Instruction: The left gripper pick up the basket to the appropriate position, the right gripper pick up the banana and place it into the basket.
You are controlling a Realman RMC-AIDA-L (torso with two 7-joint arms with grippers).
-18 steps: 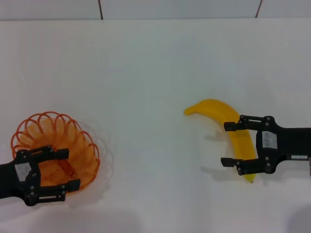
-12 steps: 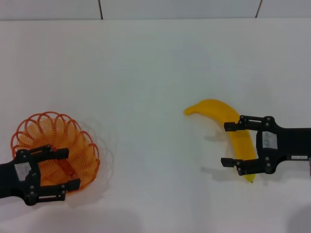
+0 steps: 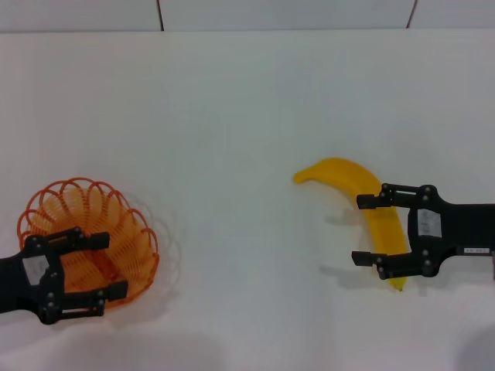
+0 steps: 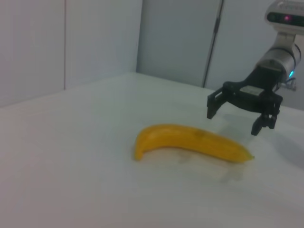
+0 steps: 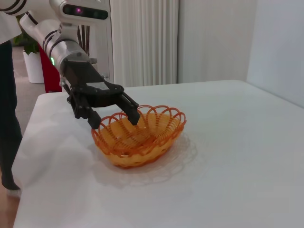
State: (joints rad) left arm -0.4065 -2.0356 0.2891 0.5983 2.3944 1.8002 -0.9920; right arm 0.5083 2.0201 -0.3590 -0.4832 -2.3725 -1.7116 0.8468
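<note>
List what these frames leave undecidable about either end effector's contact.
- Head view: the right end effector straddles the curved yellow banana; its height above it is unclear.
- Right wrist view: whether the left end effector touches the orange wire basket rim is unclear.

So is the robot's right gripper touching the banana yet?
Apart. The left wrist view shows the right gripper open and hanging above the banana, with bare table showing between its fingertips and the fruit.
</note>
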